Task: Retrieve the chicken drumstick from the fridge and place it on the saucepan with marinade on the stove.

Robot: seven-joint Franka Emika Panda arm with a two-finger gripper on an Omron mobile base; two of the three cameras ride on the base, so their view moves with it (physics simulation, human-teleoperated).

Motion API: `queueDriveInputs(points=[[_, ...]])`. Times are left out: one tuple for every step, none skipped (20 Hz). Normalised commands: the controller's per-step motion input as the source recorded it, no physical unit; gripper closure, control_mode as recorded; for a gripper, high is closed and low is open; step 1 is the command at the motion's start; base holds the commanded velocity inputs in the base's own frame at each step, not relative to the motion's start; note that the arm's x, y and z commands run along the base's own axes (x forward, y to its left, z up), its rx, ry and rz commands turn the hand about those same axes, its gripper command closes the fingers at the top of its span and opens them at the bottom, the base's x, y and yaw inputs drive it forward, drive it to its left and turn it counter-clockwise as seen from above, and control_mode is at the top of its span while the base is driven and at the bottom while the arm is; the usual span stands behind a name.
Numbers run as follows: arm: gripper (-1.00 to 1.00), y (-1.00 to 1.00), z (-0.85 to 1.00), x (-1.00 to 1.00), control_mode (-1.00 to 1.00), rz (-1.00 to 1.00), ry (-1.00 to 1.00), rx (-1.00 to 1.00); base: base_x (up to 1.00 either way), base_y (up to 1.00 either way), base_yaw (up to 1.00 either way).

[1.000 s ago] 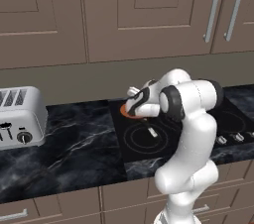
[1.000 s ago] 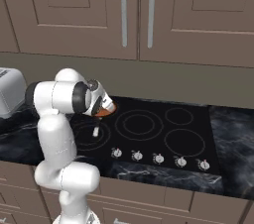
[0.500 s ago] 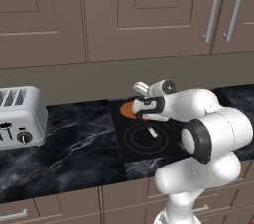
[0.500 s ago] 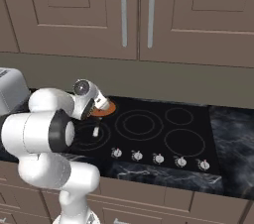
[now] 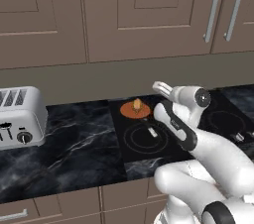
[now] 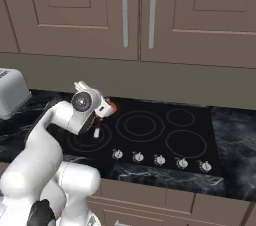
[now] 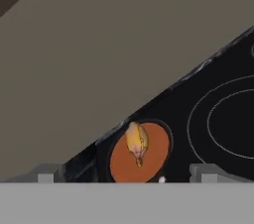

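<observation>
Stove (image 5: 149,136) under me: saucepan (image 7: 141,153) holds marinade and the drumstick (image 7: 136,142), just ahead of my wide-open, empty gripper (image 7: 124,171).

The stove (image 5: 163,134) is smooth glossy black glass with small shiny metal knobs (image 6: 160,159), the counter (image 5: 74,153) looks like polished dark marble with white veins, the toaster (image 5: 20,116) is brushed silver metal, the cabinets (image 5: 124,15) are matt brown wood with metal handles (image 6: 138,14), and the drumstick (image 7: 136,141) looks lumpy and slightly glossy.
</observation>
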Motion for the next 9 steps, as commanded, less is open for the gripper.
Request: queueDriveInputs(points=[[-1.0, -0.45, 0.99, -0.94, -1.0, 0.05, -0.03, 0.05, 0.0, 0.0, 0.0], [-1.0, -0.44, 0.99, -0.93, -1.0, 0.05, -0.02, 0.04, 0.0, 0.0, 0.0], [-1.0, -0.44, 1.0, -0.88, -1.0, 0.05, -0.02, 0.04, 0.0, 0.0, 0.0], [-1.0, -0.41, 1.0, -0.87, -1.0, 0.05, -0.01, 0.03, 0.0, 0.0, 0.0], [-1.0, -0.43, 1.0, -0.9, -1.0, 0.05, 0.0, 0.03, 0.0, 0.0, 0.0], [-1.0, -0.45, 1.0, -0.9, -1.0, 0.05, 0.0, 0.03, 0.0, 0.0, 0.0], [-1.0, -0.44, 1.0, -0.92, -1.0, 0.04, -0.01, 0.03, 0.0, 0.0, 0.0], [-1.0, -0.46, 0.95, -0.97, -1.0, 0.03, -0.03, 0.02, 0.0, 0.0, 0.0], [-1.0, -0.48, 0.92, -1.0, -1.0, 0.01, -0.04, 0.01, 0.0, 0.0, 0.0]])
